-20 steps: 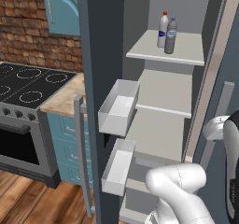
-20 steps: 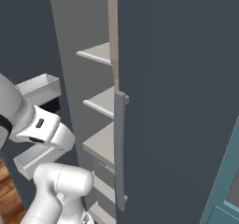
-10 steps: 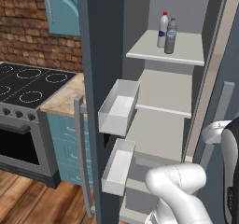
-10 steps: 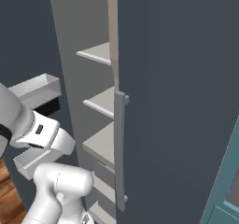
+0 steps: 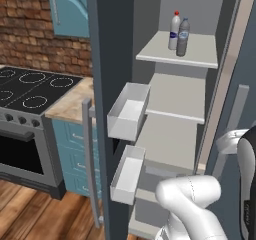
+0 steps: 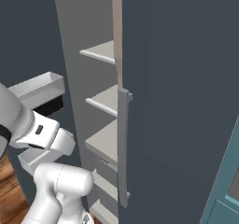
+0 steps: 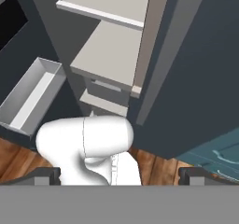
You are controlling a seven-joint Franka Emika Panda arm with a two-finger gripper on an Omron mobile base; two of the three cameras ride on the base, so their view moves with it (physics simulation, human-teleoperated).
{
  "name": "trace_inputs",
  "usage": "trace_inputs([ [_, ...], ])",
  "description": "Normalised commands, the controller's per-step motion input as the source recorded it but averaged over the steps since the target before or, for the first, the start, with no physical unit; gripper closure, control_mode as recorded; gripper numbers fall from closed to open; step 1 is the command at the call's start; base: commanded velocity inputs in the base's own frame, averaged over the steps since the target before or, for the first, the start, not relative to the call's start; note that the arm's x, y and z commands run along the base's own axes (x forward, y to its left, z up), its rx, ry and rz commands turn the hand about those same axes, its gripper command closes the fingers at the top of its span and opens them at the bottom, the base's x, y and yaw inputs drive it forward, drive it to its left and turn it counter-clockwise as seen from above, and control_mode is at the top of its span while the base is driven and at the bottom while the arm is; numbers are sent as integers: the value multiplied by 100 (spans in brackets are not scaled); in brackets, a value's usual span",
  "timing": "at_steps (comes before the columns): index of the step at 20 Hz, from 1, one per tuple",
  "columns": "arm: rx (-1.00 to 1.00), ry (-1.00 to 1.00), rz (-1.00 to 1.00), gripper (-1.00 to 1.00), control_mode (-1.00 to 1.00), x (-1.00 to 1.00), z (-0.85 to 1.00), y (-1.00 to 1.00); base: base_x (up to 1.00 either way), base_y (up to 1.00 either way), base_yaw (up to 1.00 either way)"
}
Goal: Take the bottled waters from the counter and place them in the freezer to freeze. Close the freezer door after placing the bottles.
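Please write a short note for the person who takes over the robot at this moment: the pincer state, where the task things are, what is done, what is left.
Pincer: open, holding nothing, seen in the hand view pointing down past the freezer shelves.
Bottled waters: the red-capped bottle and the blue-capped bottle stand upright, side by side, on the upper freezer shelf.
Freezer door: wide open, its white bins facing the shelves.
Done: both bottles are in the freezer.
Left: close the freezer door, probably by its long grey bar handle.

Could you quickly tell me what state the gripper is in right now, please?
Gripper: open, jaws spread wide, holding nothing.
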Motion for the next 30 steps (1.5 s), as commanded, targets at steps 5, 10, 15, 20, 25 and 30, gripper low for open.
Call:
trace_inputs([
  [5, 0, 0, 0, -100, 100, 0, 0, 0, -78, 0, 0],
  [10, 0, 0, 0, -100, 100, 0, 0, 0, -71, 21, 0],
  [15, 0, 0, 0, -100, 100, 0, 0, 0, -15, 56, 0],
  [20, 0, 0, 0, -100, 100, 0, 0, 0, -8, 60, -9],
  [25, 0, 0, 0, -100, 100, 0, 0, 0, -50, 59, -27],
  [30, 0, 0, 0, -100, 100, 0, 0, 0, -19, 79, -42],
])
